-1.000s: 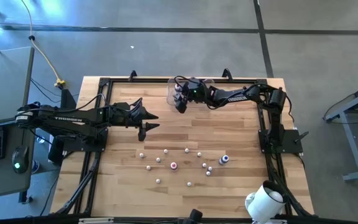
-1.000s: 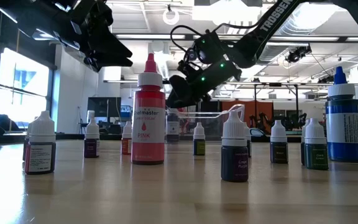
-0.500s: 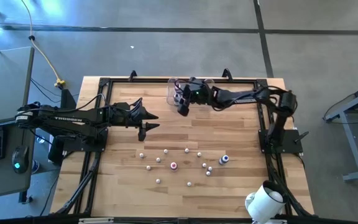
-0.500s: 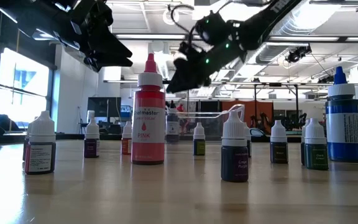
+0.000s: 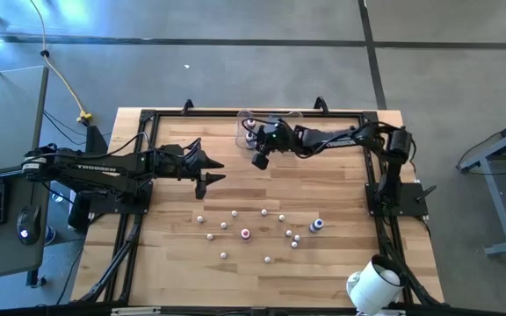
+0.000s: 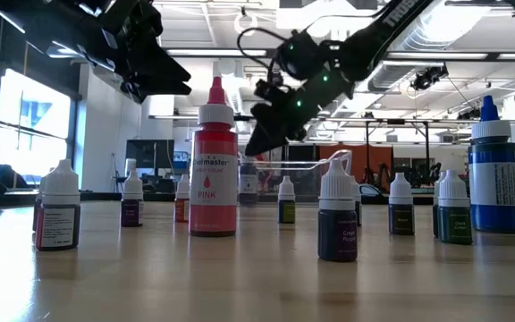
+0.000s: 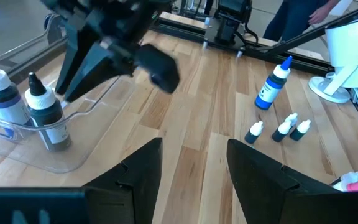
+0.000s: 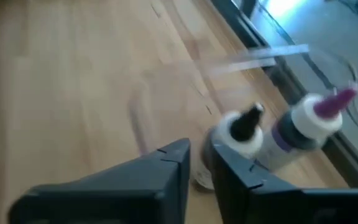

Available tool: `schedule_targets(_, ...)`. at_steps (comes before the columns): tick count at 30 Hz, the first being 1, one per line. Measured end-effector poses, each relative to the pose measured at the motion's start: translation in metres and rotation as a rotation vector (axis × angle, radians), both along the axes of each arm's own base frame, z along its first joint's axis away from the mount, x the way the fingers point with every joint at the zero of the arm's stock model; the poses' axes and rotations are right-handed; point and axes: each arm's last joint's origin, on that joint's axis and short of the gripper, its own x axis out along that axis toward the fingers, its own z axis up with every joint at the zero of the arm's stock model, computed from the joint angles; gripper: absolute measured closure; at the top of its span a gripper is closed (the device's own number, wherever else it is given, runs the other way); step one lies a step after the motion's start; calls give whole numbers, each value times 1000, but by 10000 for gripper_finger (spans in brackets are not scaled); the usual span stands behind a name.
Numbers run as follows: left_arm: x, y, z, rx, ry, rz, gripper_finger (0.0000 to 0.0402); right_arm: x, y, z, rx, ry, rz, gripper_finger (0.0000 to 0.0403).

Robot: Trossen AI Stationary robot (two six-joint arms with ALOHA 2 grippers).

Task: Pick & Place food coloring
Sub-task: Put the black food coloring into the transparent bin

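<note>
Several tiny food coloring bottles (image 5: 264, 235) stand upright on the wooden table's near middle, among them a pink one (image 6: 214, 170) and a taller blue one (image 6: 494, 170). Two more bottles (image 8: 272, 134) stand inside the clear tub (image 5: 246, 125) at the far edge. My right gripper (image 5: 259, 160) hovers over the tub, by the bottles in it, its fingers (image 8: 169, 165) shut with nothing between them. My left gripper (image 5: 209, 171) waits open at the table's left, held high, nothing in it.
A big white cylinder (image 5: 374, 285) stands at the near right corner. Black frame rails (image 5: 148, 132) run around the table. Bare wood lies between the tub and the bottle cluster. A person (image 7: 297, 15) stands beyond the table in the left wrist view.
My right gripper has drawn a little toward the table's near edge, rising and then coming down again, with nothing in its fingers. The bottles on the table and in the tub have stayed put.
</note>
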Motion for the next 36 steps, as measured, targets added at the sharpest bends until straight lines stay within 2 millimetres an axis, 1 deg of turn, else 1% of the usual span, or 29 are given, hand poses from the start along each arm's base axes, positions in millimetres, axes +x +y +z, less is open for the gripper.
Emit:
schedule_targets(3,0,0,0,0,1,-1,222,-1,-8,-4,10,-11,-16,392)
schedule_targets(4,0,0,0,0,1,-1,222,-1,-10,-4,10,-18,-14,397)
schedule_targets(9,0,0,0,0,2,-1,222,-5,-19,-5,66,-30,8,393)
schedule_targets(13,0,0,0,0,2,0,222,-6,-22,-4,55,-44,-7,401)
schedule_targets(17,0,0,0,0,3,-1,222,-5,-20,-5,105,-49,32,400)
schedule_targets(20,0,0,0,0,3,0,222,-2,-10,-6,151,-51,90,401)
schedule_targets(25,0,0,0,0,3,0,222,4,1,-4,88,-54,95,402)
schedule_targets(36,0,0,0,1,2,1,222,0,-9,-4,74,-48,55,402)
